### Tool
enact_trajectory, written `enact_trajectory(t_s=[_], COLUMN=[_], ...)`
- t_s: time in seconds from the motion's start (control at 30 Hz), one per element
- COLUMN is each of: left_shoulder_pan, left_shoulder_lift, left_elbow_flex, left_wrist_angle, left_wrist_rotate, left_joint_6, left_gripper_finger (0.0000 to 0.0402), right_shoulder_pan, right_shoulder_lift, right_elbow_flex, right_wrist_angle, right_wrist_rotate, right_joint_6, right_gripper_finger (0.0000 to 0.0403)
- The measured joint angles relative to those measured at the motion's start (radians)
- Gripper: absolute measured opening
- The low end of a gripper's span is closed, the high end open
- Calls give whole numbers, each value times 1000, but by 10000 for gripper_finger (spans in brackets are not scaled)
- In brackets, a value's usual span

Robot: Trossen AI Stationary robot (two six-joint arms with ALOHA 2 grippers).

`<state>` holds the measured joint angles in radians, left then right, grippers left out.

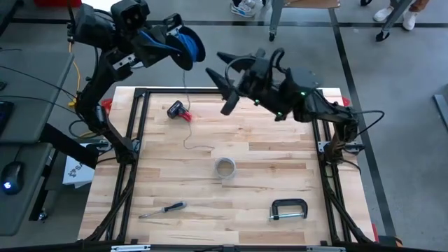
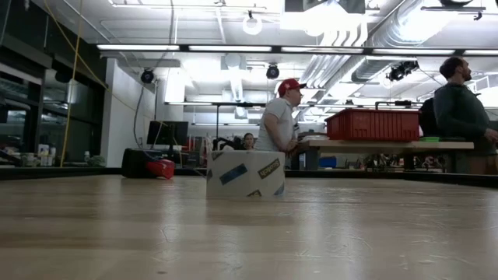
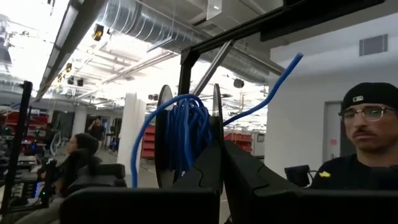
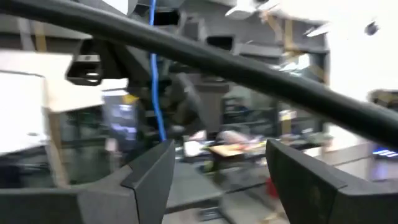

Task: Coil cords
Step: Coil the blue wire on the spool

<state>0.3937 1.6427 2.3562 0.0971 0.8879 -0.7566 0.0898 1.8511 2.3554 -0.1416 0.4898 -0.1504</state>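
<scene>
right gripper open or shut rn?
Open. The right gripper shows two fingers spread apart with nothing between them, raised over the table's far edge.

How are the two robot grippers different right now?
The left gripper is shut on the blue cord, which is wound in a coil, while the right gripper is open and holds nothing. The left gripper is raised beyond the table's far-left corner; the right gripper hangs over the table's far edge, nearer the middle. Both are dark, two-fingered and lifted off the wood.
</scene>
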Motion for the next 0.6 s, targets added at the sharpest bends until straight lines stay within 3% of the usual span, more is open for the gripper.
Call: enact_trajectory(t_s=[0.17,0.43,0.6], left_shoulder_pan=[-3,-17,-22], left_shoulder_lift=[22,45,52], left_elbow_flex=[-1,0,0], left_wrist_angle=[-10,-2,-5], left_wrist_rotate=[-3,16,16], left_joint_6=[-15,-48,-48], left_gripper_finger=[0,0,0], right_shoulder_pan=[-27,-40,-44], right_shoulder_lift=[15,24,24], right_elbow_flex=[0,0,0], right_wrist_angle=[-4,11,2], right_wrist_rotate=[-175,-246,-228], right_joint_6=[108,156,172], right_gripper_finger=[245,245,242])
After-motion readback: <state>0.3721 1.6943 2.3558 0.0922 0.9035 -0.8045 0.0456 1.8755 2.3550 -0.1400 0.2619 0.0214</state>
